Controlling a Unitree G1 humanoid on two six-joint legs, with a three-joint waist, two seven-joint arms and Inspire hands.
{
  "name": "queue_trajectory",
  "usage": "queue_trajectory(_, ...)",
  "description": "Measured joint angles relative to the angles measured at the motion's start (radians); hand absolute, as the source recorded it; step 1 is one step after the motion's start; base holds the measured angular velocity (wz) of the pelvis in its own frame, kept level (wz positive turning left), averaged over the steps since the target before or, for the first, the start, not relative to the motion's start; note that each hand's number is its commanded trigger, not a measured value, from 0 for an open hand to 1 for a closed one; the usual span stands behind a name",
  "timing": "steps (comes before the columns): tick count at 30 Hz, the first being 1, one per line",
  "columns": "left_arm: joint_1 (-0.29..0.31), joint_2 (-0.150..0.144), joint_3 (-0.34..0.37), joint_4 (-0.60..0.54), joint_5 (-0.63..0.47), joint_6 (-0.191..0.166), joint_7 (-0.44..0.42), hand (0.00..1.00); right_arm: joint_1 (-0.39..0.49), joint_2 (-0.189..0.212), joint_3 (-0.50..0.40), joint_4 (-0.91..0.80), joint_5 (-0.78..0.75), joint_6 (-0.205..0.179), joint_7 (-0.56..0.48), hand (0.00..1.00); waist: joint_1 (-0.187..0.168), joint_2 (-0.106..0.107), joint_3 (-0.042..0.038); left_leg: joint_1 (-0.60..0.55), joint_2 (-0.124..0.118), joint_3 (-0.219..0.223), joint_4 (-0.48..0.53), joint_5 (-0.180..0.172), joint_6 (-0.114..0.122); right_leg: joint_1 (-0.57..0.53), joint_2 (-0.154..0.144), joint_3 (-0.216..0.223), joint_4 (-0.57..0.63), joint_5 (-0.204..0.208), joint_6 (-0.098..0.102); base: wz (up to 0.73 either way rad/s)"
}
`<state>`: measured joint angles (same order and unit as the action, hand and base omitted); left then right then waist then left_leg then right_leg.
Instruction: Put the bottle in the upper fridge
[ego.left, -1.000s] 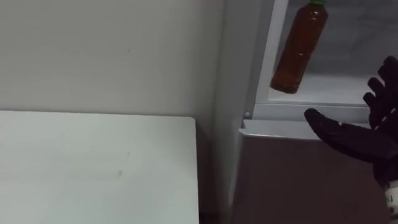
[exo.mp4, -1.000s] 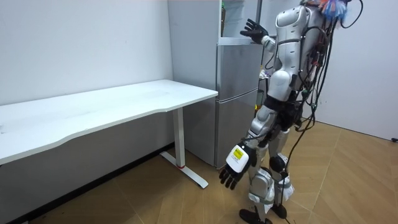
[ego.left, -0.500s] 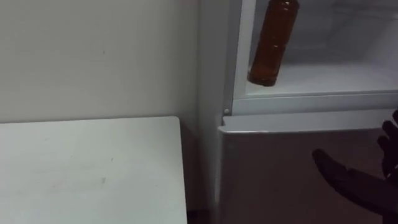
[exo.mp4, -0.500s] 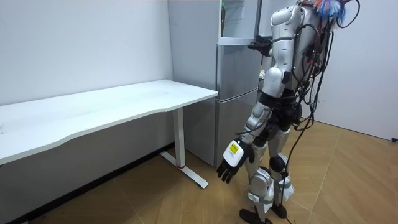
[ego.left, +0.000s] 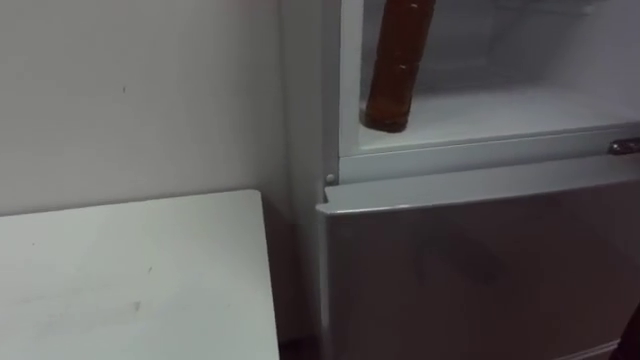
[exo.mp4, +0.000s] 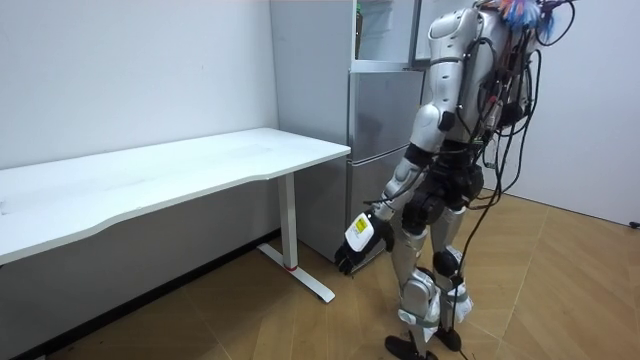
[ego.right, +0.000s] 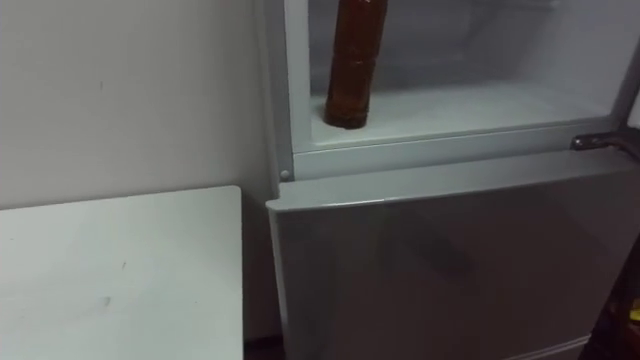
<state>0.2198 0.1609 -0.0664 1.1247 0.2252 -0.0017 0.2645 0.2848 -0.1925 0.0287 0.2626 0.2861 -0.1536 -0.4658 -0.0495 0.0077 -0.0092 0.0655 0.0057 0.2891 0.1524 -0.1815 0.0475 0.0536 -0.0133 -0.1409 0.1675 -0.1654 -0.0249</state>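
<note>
1. Right eye view. The right hand (ego.right: 622, 325) shows as a dark sliver at the lower right edge; whether it is spread or closed cannot be told. The brown bottle (ego.right: 352, 70) is well up and to the left of this hand, apart from it. It stands on its base at the front left corner of the upper fridge compartment (ego.right: 480, 105), and its top is cut off by the picture's edge. The grey lower door (ego.right: 440, 260) is closed, just left of the hand. The white table (ego.right: 120, 270) lies farther left.
2. Left eye view. Same layout: the bottle sits on the white compartment floor, close to the left frame. A small metal hinge (ego.left: 624, 147) sits at the right end of the sill.
3. Room view. The robot stands upright, close before the fridge (exo.mp4: 385, 150). The left hand (exo.mp4: 358, 240) hangs low by its legs, fingers loose and pointing down, holding nothing. The fridge rises just beyond and above this hand. The table stretches away to the room view's left of it, with wooden floor (exo.mp4: 300, 330) below.
</note>
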Motion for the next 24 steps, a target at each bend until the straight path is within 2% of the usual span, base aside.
queue_trajectory(6,0.007,-0.002,0.01,-0.001,-0.017,-0.007,0.023,0.0,0.001,0.007,-0.011,0.25,0.026,0.002,-0.041,0.0,0.0,0.001,0.0,0.007,-0.001,0.0,-0.003,-0.001,-0.001,0.002,-0.002,0.001,0.002,-0.006,0.001,0.0)
queue_trajectory(10,0.023,0.0,0.023,-0.001,-0.017,-0.004,0.029,0.0,0.01,0.007,-0.013,0.336,0.025,0.001,-0.067,0.0,-0.002,-0.009,0.0024,0.011,-0.001,0.0,-0.003,-0.001,-0.001,0.006,-0.001,0.0,0.001,-0.006,0.001,0.01)
queue_trajectory(11,0.029,0.0,0.025,-0.002,-0.015,-0.004,0.029,0.0,0.012,0.008,-0.013,0.372,0.025,0.002,-0.068,0.0,-0.001,-0.014,0.0055,0.018,-0.001,0.0,-0.004,-0.002,-0.001,0.015,-0.001,0.0,-0.001,-0.007,0.001,0.05)
queue_trajectory(18,0.048,0.0,0.032,-0.006,-0.016,0.005,0.029,0.0,0.011,0.025,-0.016,0.48,0.081,0.003,-0.086,0.0,-0.004,-0.023,0.0084,0.02,-0.002,-0.004,-0.002,-0.005,-0.001,0.018,-0.001,-0.001,-0.001,-0.01,0.002,0.01)
queue_trajectory(24,0.047,0.008,0.034,-0.011,-0.017,-0.002,0.029,0.0,0.009,0.027,-0.095,0.481,0.149,0.003,-0.091,0.0,-0.027,-0.022,0.0087,0.015,-0.007,-0.019,-0.001,-0.007,0.0,0.017,-0.002,0.0,-0.001,-0.014,0.006,0.04)
